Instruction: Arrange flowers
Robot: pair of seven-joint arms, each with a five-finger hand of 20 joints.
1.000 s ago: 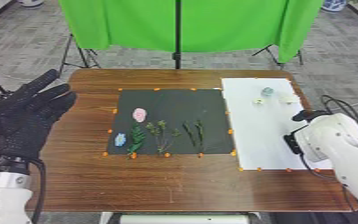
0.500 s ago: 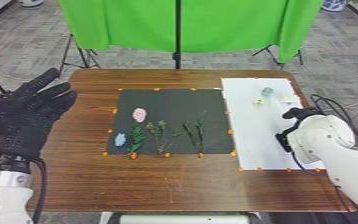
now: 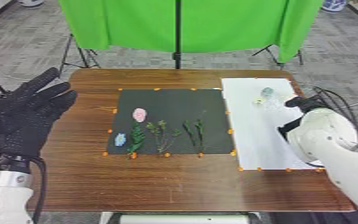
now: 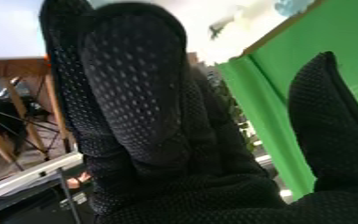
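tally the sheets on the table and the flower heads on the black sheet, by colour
black sheet: 1
white sheet: 1
pink flower head: 1
light blue flower head: 1
total: 4

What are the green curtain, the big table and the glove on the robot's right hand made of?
The green curtain looks like soft, matte cloth, because it hangs in folds. The table seems to be smooth brown wood with streaky grain, or maybe a wood-look top. The right hand wears a black glove that looks like dull fabric with a dotted texture.
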